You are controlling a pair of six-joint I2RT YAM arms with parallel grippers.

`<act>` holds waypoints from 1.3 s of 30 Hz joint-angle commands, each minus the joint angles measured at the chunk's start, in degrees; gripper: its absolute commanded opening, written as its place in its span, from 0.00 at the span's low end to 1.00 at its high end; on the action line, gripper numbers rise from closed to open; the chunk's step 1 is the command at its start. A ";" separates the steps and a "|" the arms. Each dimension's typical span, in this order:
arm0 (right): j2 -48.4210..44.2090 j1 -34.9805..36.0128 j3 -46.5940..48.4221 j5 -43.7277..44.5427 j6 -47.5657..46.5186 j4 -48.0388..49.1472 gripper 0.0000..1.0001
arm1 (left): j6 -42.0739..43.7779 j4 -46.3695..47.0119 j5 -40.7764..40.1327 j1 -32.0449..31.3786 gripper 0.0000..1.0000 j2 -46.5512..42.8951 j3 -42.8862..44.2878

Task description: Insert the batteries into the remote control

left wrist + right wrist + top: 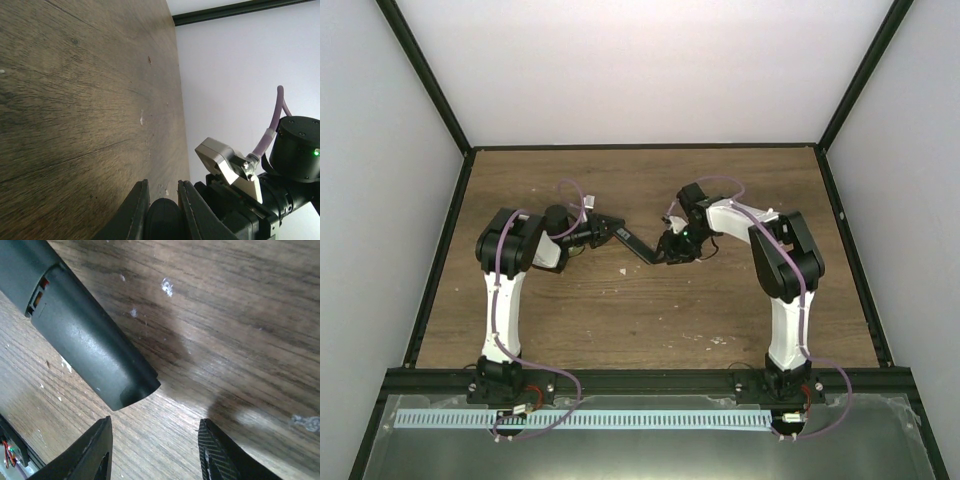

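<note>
While both arms bend in toward the middle of the brown wood-grain table [620, 310], we see a slim black bar-shaped plastic remote control [638, 245] lying on a diagonal between their two tools, near the table's centre. The left gripper [605, 230] has the remote's upper-left end. In the left wrist view its black fingers [140, 210] are drawn close together, with the rounded black end of the remote control [162, 220] pinched between them. The right gripper [672, 248] sits just beside the remote's lower-right end. From the right wrist camera, its jaws are partly open, and the two black fingers [100, 450] have nothing between them but bare wood. The remote control [85, 335] slants in from the upper left here, its squared-off end stopping short of the right gripper [155, 422] and throwing a soft shadow on the wood. A small slot with orange and red bits shows near its top. We cannot tell whether the remote touches the table. A few pale specks of debris [167, 286] dot the wood nearby.
</note>
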 commanded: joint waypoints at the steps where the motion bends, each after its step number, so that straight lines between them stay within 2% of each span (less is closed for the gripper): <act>1: 1.61 -0.58 1.59 -2.08 -0.16 1.42 0.41 | 1.19 -0.01 -0.36 -0.33 0.00 0.71 -0.82; 17: 5.21 -1.18 3.89 -8.88 -0.61 2.24 0.40 | 1.03 0.31 -1.12 -0.32 0.00 0.79 -1.18; 27: 6.69 -1.72 4.34 -9.94 -0.36 2.91 0.31 | 0.15 1.43 -1.30 -0.66 0.00 1.23 -0.98; 39: 8.04 -3.75 5.51 -11.09 -1.13 4.85 0.28 | -1.36 3.31 -0.25 -1.39 0.00 1.68 -1.31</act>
